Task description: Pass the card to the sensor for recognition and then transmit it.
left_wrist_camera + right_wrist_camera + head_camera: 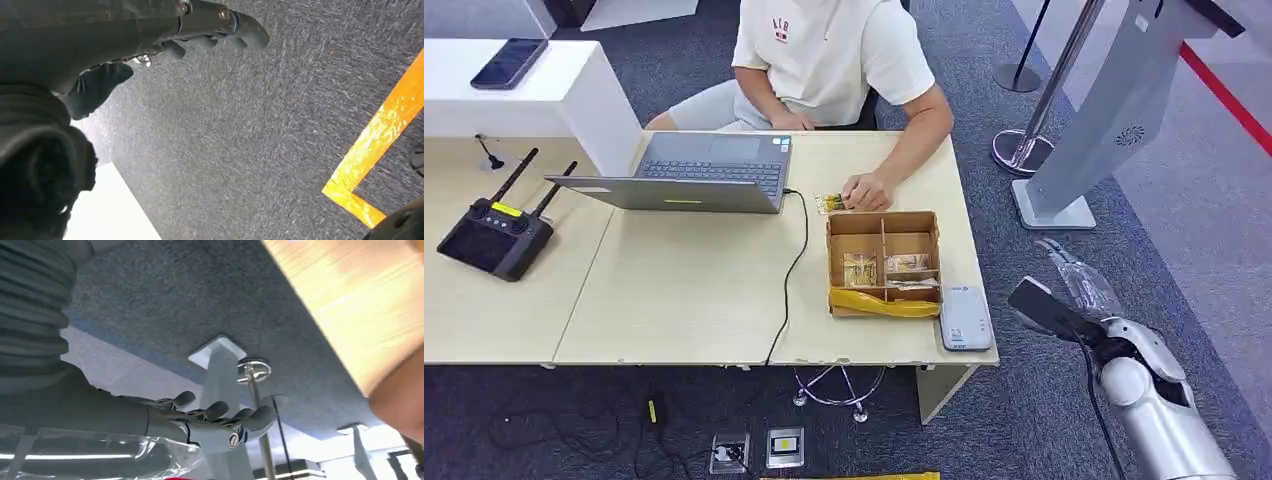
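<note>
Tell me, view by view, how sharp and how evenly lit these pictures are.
Head view: sharp, evenly lit, soft shadows under the light wooden table. Left wrist view: the near dark cover is blurred, the grey carpet streaky, and a white patch washes out. Right wrist view: the pale wooden surface is smeared and bright; the right hand is fairly sharp.

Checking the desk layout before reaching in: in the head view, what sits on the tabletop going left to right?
Black remote controller → open laptop → black cable → divided cardboard box → white card sensor, with the right hand beyond the table edge.
</note>
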